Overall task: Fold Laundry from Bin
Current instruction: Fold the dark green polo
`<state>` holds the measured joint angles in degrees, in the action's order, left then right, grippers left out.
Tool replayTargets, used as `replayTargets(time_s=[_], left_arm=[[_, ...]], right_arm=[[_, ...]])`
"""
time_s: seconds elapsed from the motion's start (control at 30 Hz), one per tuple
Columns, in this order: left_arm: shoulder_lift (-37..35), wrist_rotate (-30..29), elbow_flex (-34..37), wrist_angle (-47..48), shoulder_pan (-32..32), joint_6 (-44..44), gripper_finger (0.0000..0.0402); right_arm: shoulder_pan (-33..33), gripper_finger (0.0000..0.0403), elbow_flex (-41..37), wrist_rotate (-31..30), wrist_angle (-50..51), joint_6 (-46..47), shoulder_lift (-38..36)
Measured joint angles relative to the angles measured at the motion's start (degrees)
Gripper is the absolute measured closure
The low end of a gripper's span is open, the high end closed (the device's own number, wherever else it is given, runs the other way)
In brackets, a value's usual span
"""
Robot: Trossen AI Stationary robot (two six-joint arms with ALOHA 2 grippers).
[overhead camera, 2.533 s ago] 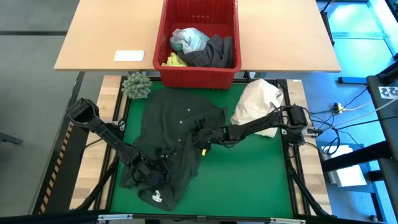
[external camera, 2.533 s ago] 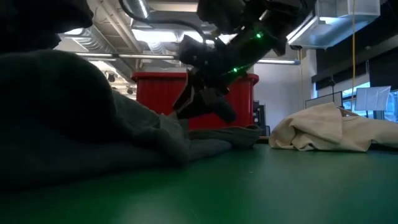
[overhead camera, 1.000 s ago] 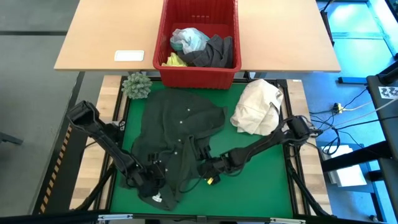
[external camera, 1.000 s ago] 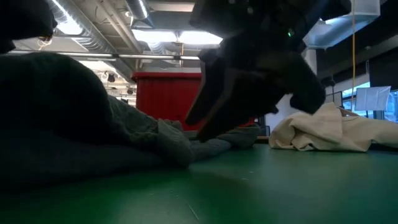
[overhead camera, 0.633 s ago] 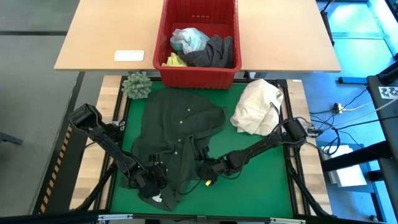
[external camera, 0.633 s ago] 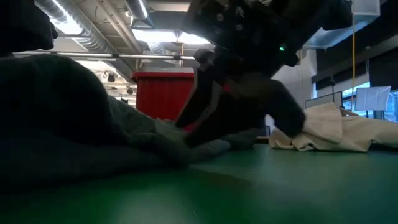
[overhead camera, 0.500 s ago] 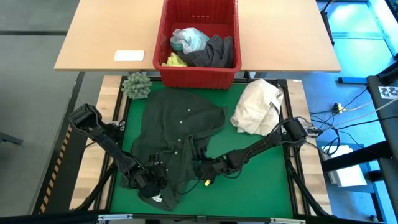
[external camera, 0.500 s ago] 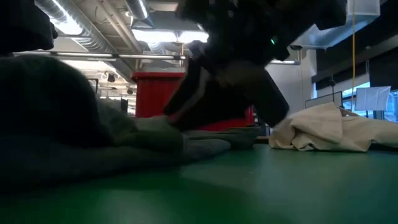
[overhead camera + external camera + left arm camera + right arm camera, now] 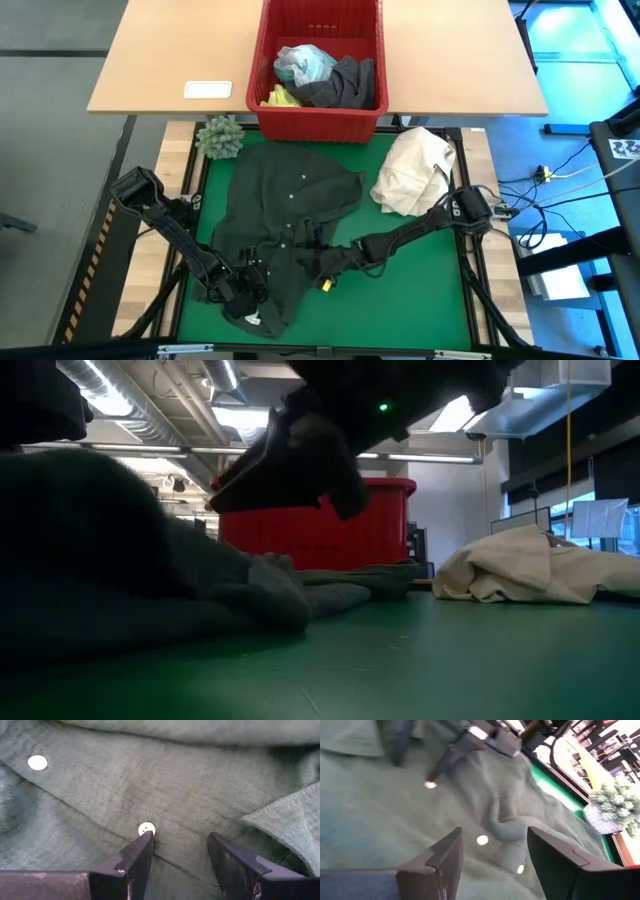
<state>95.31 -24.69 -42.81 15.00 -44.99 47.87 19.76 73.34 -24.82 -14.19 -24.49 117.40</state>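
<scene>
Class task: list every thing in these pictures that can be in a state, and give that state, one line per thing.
dark green shirt: spread out crumpled on the green mat, unfolded, buttons showing
red bin: upright, holding grey, turquoise and yellow garments
cream cloth bundle: heaped beside the shirt
left pincer: open, over the shirt's button strip
right pincer: open, above the shirt

In the low view a dark arm fills the top and runs off the edge, hiding part of the red bin; which arm it is cannot be told there. The right wrist view is smeared, so the dark green shirt shows little detail. In the high view, the bin's clothes overlap, so their shapes stay unclear.
</scene>
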Motion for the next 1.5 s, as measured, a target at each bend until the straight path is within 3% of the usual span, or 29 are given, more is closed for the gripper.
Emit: replayTargets(time_s=[0.33,0.77,1.13,1.5], left_arm=[[0.00,0.03,0.06,0.02,0.00,0.00,0.0211],[0.02,0.07,0.07,0.02,0.00,0.00,0.0211],[0.04,0.07,0.07,0.00,0.00,-0.01,0.0211],[0.04,-0.04,0.07,-0.07,0.02,-0.30,0.0211]], right_arm=[[-0.90,0.0187,0.02,1.10,3.69,-2.69,-0.57],[8.58,0.0187,0.02,-11.17,12.10,-5.74,-0.59],[12.26,0.0187,0.02,-11.18,21.62,3.15,-0.64],[12.09,0.0187,0.02,-9.98,26.10,11.81,-6.05]])
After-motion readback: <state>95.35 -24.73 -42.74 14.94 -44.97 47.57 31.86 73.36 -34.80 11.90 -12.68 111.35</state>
